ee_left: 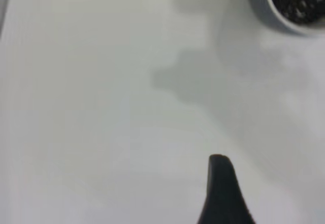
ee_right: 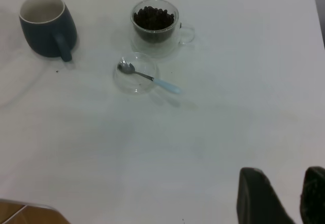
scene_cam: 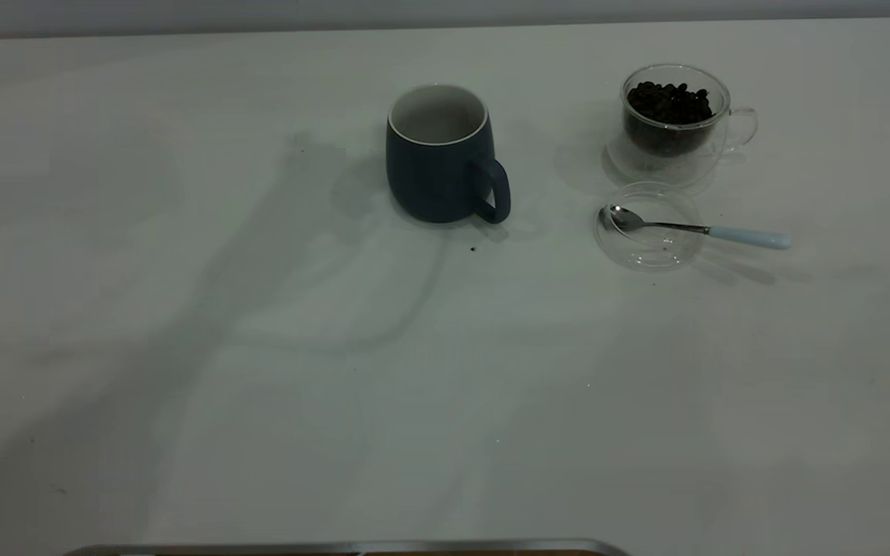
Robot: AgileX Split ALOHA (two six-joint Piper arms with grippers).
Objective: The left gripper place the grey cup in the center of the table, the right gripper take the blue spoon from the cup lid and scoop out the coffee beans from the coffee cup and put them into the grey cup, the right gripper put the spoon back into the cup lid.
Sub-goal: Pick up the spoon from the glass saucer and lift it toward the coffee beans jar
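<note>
Grey cup: dark blue-grey rounded ceramic mug (scene_cam: pixel 439 158) with a white inside and pale rim, standing upright near the middle of the surface; its loop handle points toward the near right in the exterior view.
Blue spoon: small teaspoon (scene_cam: pixel 692 228) with a shiny metal bowl and stem and a pale light-blue handle; the bowl lies inside the lid, and the long axis runs roughly sideways across the exterior view, with the handle pointing right, past the lid's rim and over the surface.
Cup lid: small round shallow clear disc (scene_cam: pixel 648 225) with a raised rim, lying flat just in front of the coffee cup and well to the right of the grey cup.
Coffee cup: clear double-walled glass cup (scene_cam: pixel 673 123) with a wide clear base, upright at the far right; its clear loop handle points right.
Coffee beans: heap of small dark brown roasted beans (scene_cam: pixel 669 103) filling the upper part of the glass cup.
Surface: large plain white tabletop (scene_cam: pixel 445 386) with rounded corners; a single dark speck lies just in front of the grey cup.
Left gripper: only one dark finger (ee_left: pixel 223 193) shows in its wrist view, above bare surface; the jaws are apart.
Right gripper: black claw (ee_right: pixel 289 196), high above the near surface, well away from all objects; jaws apart and empty.
</note>
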